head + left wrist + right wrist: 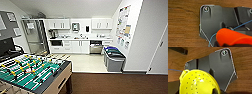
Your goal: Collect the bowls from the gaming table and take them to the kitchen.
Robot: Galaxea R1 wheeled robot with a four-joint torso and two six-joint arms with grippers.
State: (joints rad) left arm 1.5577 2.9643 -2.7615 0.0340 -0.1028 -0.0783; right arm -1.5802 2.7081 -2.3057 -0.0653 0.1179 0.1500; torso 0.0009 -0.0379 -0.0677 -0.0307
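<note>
- Foosball table [32, 72] at my left, kitchen [80, 37] ahead w/ grey bins [113, 58] to its right.
- Orange-red bowl [233, 36] close at my left wrist, over brown floor; finger state: can't tell.
- Yellow-green bowl [198, 83] w/ small holes close at my right wrist; fingers: can't tell.

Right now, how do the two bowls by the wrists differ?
The orange-red bowl at the left wrist looks solid and plain; the yellow bowl at the right wrist is dotted with small holes. The orange-red one shows its outer side, the yellow one its inside. Both look like glossy plastic.
</note>
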